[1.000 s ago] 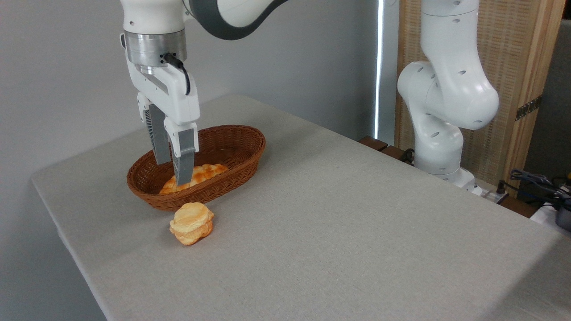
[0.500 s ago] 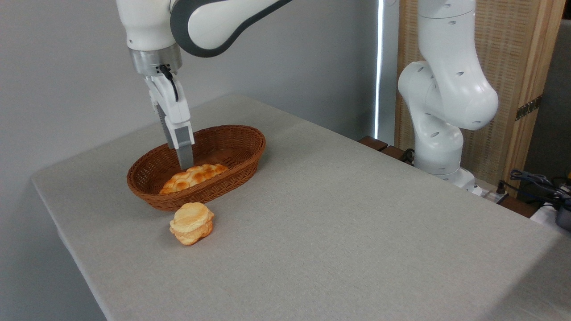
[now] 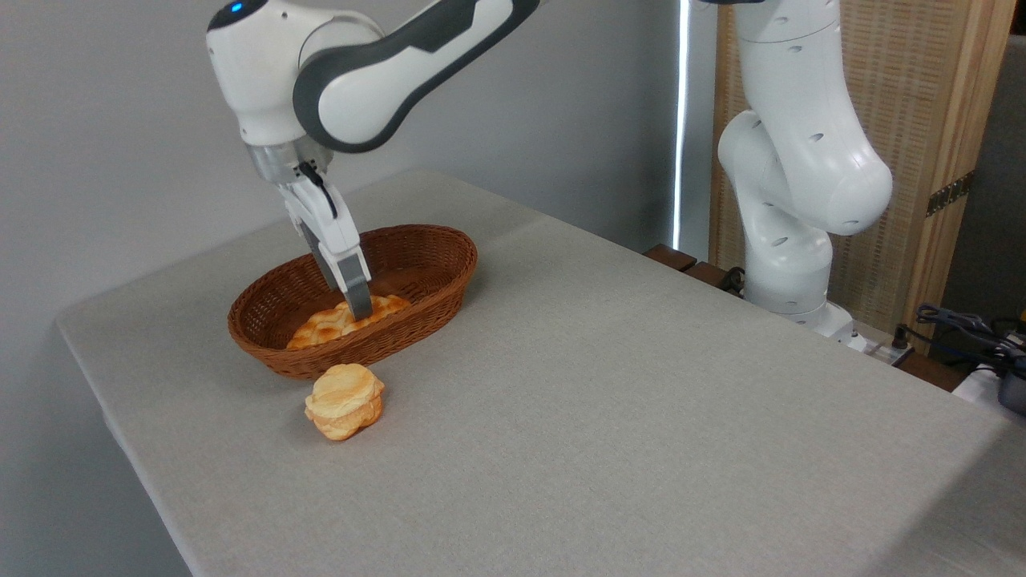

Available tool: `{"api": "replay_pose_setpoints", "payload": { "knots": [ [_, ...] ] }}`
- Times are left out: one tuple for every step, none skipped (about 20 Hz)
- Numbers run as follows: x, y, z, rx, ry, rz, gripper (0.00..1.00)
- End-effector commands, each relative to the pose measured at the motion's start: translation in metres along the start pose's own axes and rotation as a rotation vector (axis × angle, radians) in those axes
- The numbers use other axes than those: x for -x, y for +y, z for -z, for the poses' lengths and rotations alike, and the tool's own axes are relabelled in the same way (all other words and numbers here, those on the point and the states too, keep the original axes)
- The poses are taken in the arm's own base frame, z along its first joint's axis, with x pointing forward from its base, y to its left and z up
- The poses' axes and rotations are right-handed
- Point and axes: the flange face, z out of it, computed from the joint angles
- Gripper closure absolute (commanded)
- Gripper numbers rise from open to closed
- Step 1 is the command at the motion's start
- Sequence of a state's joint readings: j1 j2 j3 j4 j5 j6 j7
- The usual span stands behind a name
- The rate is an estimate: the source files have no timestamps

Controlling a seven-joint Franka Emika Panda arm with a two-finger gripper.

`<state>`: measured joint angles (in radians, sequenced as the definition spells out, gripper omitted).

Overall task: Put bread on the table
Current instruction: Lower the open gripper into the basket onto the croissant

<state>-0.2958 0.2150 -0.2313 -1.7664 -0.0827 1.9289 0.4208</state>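
The bread (image 3: 327, 327), a long golden-orange loaf with pale criss-cross marks, lies in the brown wicker basket (image 3: 437, 244) on the left part of the grey table (image 3: 609, 385). My gripper (image 3: 357, 308) reaches down into the basket, tilted and seen nearly edge-on. Its near finger (image 3: 353, 276) stands in front of the loaf's right half and its tip touches the crust. The far finger is mostly hidden behind it. The fingers look parted across the loaf, and the loaf still rests flat in the basket.
A small round pale bun (image 3: 345, 402) sits on the table just in front of the basket. The arm's white base (image 3: 789, 240) stands at the table's far right edge, with cables (image 3: 970, 328) beyond it.
The gripper has turned from face-on to edge-on, moved right and dropped lower, so its tip now meets the loaf. The loaf and the bun have not moved.
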Motion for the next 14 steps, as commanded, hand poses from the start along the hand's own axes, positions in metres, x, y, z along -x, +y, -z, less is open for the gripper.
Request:
{"api": "replay_pose_setpoints", "payload": {
  "knots": [
    [-0.002, -0.003, -0.015, -0.031, -0.053, 0.001, 0.0],
    [-0.004, -0.001, -0.019, -0.029, -0.06, -0.005, 0.0],
    [-0.004, -0.002, -0.021, -0.028, -0.059, -0.005, 0.0],
    [-0.005, -0.003, -0.026, -0.026, -0.067, -0.005, 0.0],
    [-0.005, -0.004, -0.028, -0.028, -0.069, -0.006, 0.0],
    [-0.006, -0.004, -0.031, -0.026, -0.075, -0.008, 0.0],
    [-0.006, -0.003, -0.034, -0.031, -0.082, -0.016, 0.06],
    [-0.007, -0.002, -0.034, -0.046, -0.089, -0.026, 0.25],
    [-0.007, -0.002, -0.035, -0.051, -0.093, -0.032, 0.45],
    [-0.007, -0.002, -0.034, -0.052, -0.092, -0.034, 0.64],
    [-0.006, -0.003, -0.034, -0.052, -0.092, -0.034, 0.74],
    [-0.006, -0.004, -0.033, -0.052, -0.09, -0.032, 0.83],
    [-0.006, -0.004, -0.033, -0.052, -0.09, -0.032, 0.86],
    [-0.006, -0.005, -0.034, -0.051, -0.091, -0.033, 0.86]
  ]
}}
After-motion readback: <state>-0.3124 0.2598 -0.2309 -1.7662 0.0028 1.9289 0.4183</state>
